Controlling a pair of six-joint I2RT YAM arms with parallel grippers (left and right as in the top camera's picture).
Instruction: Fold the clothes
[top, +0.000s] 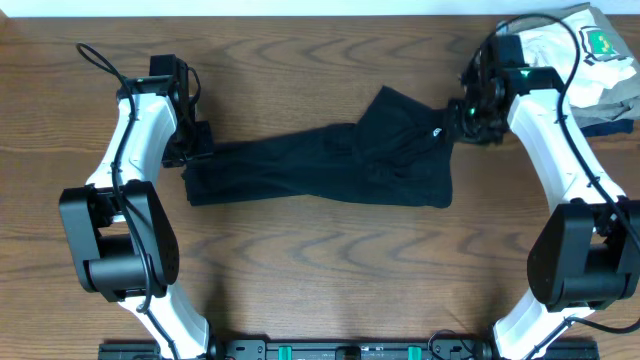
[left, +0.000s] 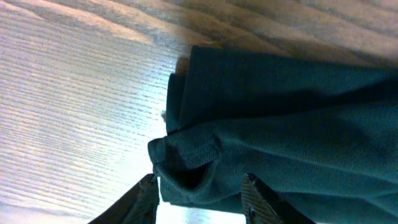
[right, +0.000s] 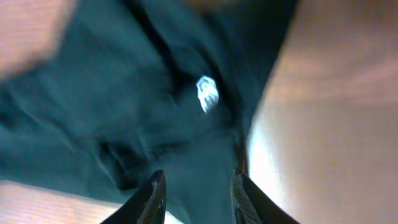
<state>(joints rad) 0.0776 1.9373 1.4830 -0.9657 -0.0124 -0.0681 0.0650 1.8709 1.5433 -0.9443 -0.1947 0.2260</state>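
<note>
The black polo shirt lies stretched out in a long band across the middle of the table. Its small white chest logo faces up near the right end and also shows in the right wrist view. My left gripper is at the shirt's left end, and its fingers are open over a folded hem of the shirt. My right gripper is at the shirt's upper right corner, and its fingers are part open above the dark cloth. The right wrist view is blurred.
A white garment with a green crest lies at the back right corner, with folded khaki and navy garments just in front of it, close behind the right arm. The wooden table is bare in front of the shirt.
</note>
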